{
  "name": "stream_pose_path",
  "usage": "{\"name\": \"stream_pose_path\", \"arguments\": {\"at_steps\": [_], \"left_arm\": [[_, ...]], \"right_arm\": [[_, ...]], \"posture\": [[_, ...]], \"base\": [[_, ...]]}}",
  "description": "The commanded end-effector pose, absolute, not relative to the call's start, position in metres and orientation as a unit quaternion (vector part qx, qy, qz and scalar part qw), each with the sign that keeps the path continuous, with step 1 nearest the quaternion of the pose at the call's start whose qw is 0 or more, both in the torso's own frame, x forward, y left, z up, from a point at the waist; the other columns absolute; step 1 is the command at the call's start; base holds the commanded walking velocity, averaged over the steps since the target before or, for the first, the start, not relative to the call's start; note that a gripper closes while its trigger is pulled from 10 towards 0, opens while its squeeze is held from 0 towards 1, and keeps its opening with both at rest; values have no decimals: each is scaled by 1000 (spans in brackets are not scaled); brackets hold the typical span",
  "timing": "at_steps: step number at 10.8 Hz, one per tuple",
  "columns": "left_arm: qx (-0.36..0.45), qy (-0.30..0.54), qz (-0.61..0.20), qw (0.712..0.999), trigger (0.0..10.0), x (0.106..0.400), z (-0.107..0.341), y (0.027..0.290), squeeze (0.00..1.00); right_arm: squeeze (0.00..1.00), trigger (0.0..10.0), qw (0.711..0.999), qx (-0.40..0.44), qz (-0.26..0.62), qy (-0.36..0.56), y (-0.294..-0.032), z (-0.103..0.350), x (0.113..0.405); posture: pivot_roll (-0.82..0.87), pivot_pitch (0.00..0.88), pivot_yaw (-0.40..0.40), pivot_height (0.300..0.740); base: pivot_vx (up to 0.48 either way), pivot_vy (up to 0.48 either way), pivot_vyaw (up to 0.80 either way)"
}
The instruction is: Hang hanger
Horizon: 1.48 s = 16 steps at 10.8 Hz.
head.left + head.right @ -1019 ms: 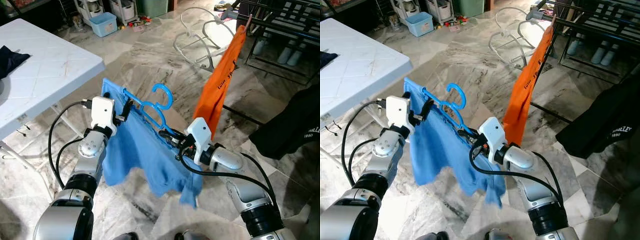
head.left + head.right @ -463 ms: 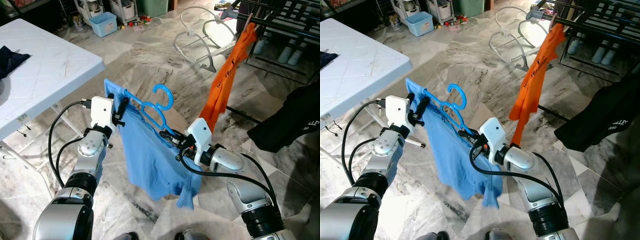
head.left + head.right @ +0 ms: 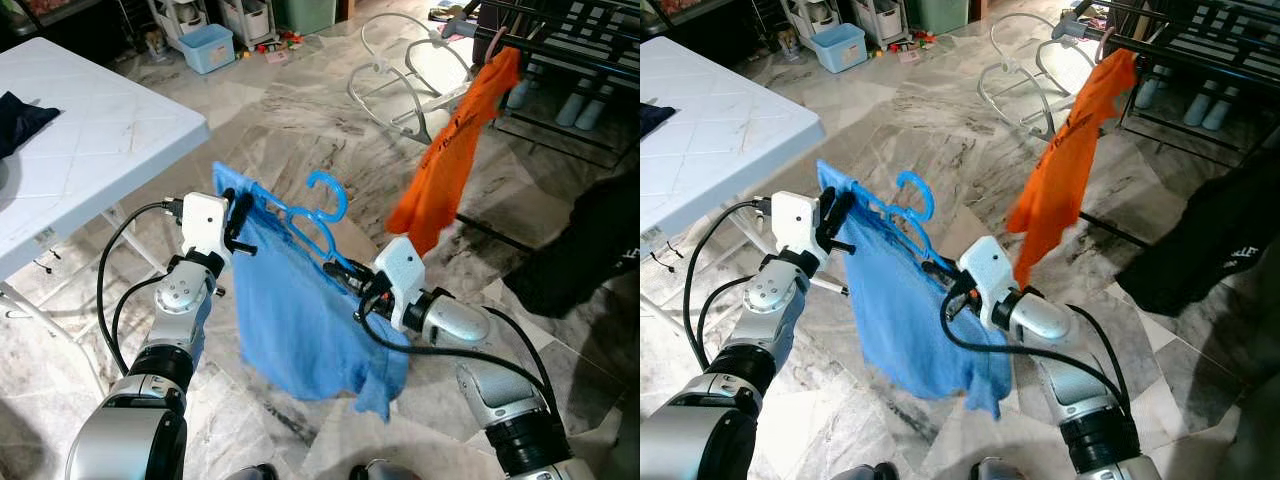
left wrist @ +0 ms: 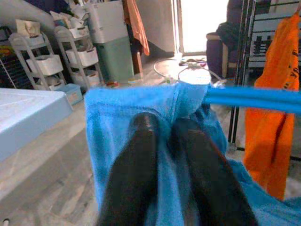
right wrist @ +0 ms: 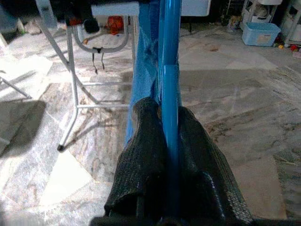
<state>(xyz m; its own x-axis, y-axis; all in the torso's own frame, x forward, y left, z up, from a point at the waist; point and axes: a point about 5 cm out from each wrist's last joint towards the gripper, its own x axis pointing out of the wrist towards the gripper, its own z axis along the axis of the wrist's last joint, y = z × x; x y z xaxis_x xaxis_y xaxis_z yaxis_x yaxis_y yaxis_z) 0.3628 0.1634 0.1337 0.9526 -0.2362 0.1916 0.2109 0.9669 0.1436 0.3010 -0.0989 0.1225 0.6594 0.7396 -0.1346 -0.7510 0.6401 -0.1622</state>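
The blue hanger (image 3: 308,215) was held in mid-air between both arms, with the blue shirt (image 3: 305,320) draped from it. Left gripper (image 4: 165,128) was pinched shut on the shirt's shoulder at one hanger end. Right gripper (image 5: 165,110) was clamped on the hanger's other arm. An orange shirt (image 3: 450,150) hung on the drying rack (image 3: 570,40) beyond.

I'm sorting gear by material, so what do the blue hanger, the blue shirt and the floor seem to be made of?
Hanger: likely plastic, a smooth, glossy, uniformly blue moulded bar. Shirt: soft woven or knit fabric, matte, draping in folds. Floor: looks like polished marble or marble-look tile, grey veining with visible joints.
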Motion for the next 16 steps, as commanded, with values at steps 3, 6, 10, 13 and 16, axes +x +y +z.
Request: {"name": "stream_pose_path", "arguments": {"at_steps": [3,6,10,13,16], "left_arm": [[70,-118,-76,988,0,369,148,182,0],[73,-116,-58,989,0,371,151,189,0],[73,-54,-35,995,0,367,130,199,0],[44,-16,-20,999,0,365,117,201,0],[17,11,-2,1000,0,364,108,203,0]], "right_arm": [[0,10000,894,-140,422,59,-118,109,288],[0,10000,894,-181,402,80,-152,107,286],[0,10000,895,-142,421,30,-176,151,279],[0,10000,880,-79,469,-1,-174,182,270],[0,10000,881,-63,469,1,-180,188,268]], "posture": [[-296,144,68,740],[-303,142,64,740],[-315,145,61,740],[-320,145,64,740],[-318,143,65,740]], "base": [[0,0,0],[0,0,0],[0,0,0],[0,0,0],[0,0,0]]}}
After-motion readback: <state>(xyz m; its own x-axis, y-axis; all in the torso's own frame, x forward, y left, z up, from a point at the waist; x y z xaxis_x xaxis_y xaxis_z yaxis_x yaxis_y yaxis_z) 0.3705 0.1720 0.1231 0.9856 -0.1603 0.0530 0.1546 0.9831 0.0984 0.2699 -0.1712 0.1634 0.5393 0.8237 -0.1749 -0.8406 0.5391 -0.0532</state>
